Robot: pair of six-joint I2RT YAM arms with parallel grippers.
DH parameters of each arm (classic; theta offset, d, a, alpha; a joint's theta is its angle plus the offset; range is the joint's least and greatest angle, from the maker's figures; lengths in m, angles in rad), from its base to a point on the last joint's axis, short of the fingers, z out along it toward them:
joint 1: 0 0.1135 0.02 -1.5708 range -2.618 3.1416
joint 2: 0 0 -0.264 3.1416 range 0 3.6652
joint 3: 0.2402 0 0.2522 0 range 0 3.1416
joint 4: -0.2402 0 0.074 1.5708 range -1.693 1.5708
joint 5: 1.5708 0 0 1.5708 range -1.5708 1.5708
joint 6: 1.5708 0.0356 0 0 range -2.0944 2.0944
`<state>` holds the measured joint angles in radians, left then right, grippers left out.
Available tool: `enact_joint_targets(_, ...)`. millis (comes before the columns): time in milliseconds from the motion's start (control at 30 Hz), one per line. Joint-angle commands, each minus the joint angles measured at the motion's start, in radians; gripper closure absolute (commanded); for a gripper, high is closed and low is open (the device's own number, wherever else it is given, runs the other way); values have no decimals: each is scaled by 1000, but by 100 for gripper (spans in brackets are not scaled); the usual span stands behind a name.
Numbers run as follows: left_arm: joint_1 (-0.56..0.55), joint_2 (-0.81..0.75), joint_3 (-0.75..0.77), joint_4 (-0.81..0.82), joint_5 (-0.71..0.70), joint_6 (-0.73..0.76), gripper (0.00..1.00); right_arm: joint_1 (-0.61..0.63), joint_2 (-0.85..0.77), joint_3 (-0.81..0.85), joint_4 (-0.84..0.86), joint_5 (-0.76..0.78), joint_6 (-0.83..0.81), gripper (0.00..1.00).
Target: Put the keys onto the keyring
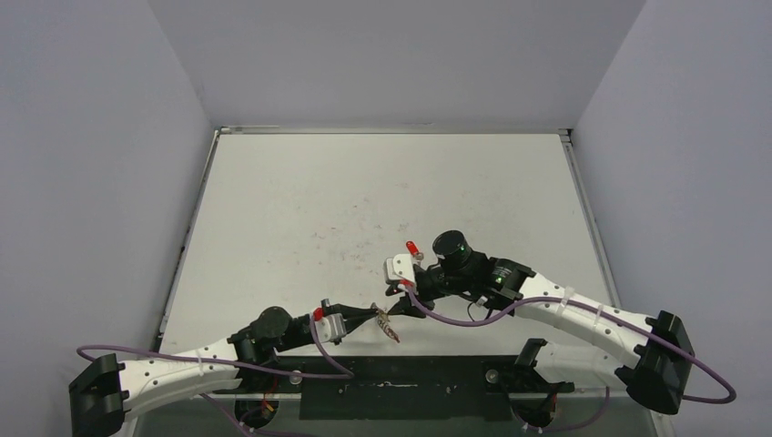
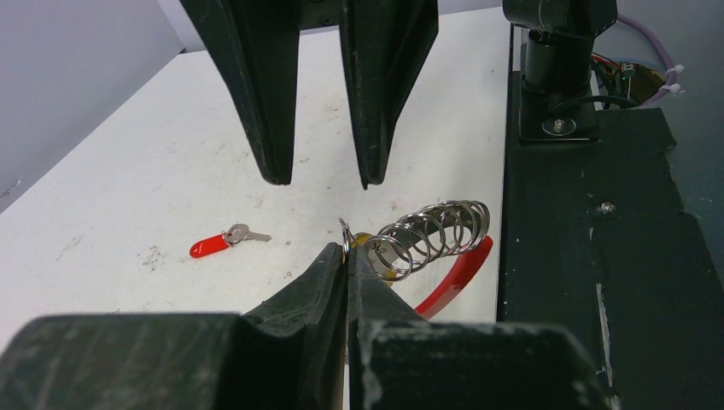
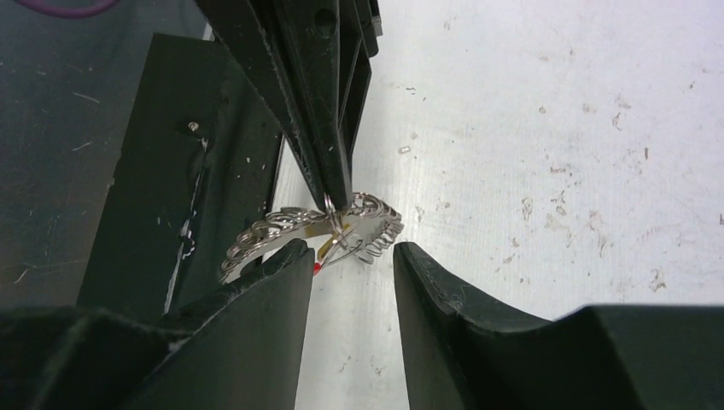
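The left fingers are pressed shut, pinching a thin end turn of the silvery coiled-wire keyring with a red sleeve. The rest of the coil stretches just past their tips. A small key with a yellow head shows against the coil there, mostly hidden. The right fingers are spread apart and hold nothing, their tips near the pinched turn. A small silver key with a red plastic head lies flat on the white desk, beyond both pairs of fingers and apart from the keyring.

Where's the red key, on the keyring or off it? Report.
Off. The red key lies flat on the table, apart from the keyring pinched in the left gripper.
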<state>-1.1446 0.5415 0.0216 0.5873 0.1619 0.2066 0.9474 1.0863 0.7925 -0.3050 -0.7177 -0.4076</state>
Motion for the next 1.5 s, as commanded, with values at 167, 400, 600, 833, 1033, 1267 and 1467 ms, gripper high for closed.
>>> enact_joint_targets(167,-5,-1,11,98,34,1,100,-7,72,-2,164,-82,44,64)
enact_joint_targets(400,-5,-5,13,94,24,4,100,-7,90,-17,157,-109,38,61)
enact_joint_targets(600,-5,-8,17,89,22,4,100,-6,110,-27,159,-100,38,61)
enact_joint_targets(833,-5,-7,19,83,22,0,100,0,146,-27,209,-118,73,76)
enact_joint_targets(1033,-5,-12,20,73,18,-1,100,2,147,-20,209,-132,79,100)
enact_joint_targets(1267,-6,-34,27,31,-3,2,100,3,130,15,96,-94,39,100)
enact_joint_targets(1467,-5,-73,59,-93,-40,8,93,12,148,100,-98,-23,-4,100)
